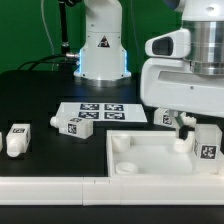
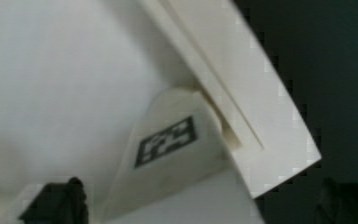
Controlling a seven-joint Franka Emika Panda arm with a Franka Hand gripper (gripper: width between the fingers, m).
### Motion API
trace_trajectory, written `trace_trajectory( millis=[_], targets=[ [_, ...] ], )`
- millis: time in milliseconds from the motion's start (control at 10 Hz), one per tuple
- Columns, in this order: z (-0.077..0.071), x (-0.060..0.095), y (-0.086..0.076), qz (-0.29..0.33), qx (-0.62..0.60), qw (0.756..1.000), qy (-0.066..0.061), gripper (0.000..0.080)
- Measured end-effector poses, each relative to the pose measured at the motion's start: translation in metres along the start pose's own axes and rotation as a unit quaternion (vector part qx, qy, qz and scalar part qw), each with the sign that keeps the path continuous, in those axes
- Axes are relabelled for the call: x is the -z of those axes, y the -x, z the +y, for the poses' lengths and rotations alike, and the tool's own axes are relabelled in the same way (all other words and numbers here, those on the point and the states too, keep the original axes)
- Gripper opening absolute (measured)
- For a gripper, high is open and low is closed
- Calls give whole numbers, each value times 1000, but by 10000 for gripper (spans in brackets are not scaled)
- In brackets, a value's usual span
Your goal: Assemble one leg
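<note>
No readable txt or nos; only b/w square tags on legs [image 1: 73,125], marker board [image 1: 98,112], plus triangle sign on robot base [image 1: 101,42]

White chunky plastic leg block [image 1: 207,141] with a black-and-white square marker tag, the same tag showing on it [image 2: 179,145] in the wrist view; three more white tagged leg blocks [image 1: 17,139] [image 1: 72,124]; large flat white square panel [image 1: 150,160]; thin white marker board [image 1: 100,112] with black-and-white tags; black table [image 1: 40,95]; green backdrop [image 1: 25,30]
</note>
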State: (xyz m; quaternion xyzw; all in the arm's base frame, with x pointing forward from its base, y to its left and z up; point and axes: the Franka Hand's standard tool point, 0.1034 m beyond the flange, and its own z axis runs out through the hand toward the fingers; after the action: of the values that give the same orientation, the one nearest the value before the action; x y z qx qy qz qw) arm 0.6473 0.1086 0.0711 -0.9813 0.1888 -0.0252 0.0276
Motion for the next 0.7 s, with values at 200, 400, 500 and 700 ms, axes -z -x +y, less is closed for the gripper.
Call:
trace_trajectory(
  millis=[200,400,500,700],
  targets=[
    [-1,0,0,-1,-26,1000,-2,545],
    [0,0,0,0,-33,999,-1,409],
    [3,0,-1,0,-64,998,0,308],
    [7,0,-3,2,-121,993,3,308]
  ],
)
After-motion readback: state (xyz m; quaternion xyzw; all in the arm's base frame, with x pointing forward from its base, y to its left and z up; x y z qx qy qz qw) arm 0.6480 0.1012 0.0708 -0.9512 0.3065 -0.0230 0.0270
